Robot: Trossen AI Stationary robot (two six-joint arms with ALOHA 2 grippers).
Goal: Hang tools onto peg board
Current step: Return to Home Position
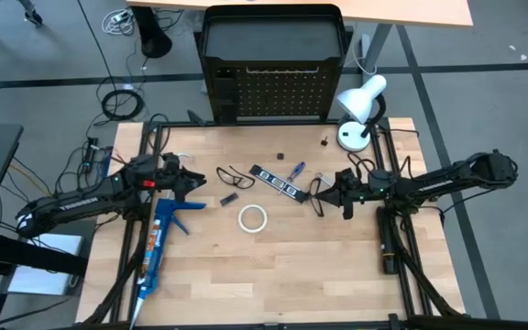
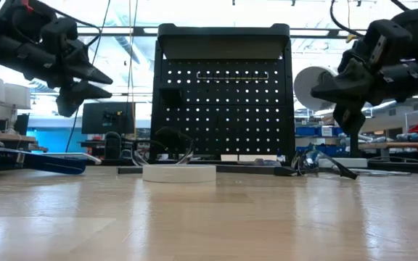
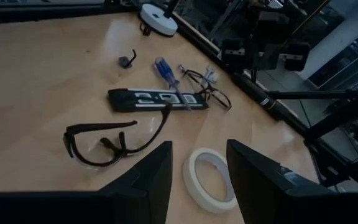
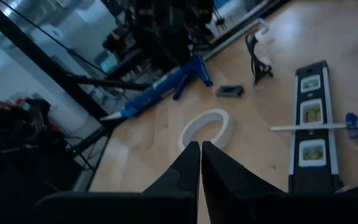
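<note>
Grey floor with coiled black cables, a light wooden desk beyond, bright overhead light.

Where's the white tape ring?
In the high view the white tape ring lies flat on the table, near its middle, beside the black strip and glasses, on their side away from the peg board.

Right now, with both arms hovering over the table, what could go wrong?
The screwdriver lies across the level, so picking up either might drag the other. The open left gripper hangs near the tape ring and glasses; dipping could knock them. The right gripper, shut, hovers near the level.
</note>
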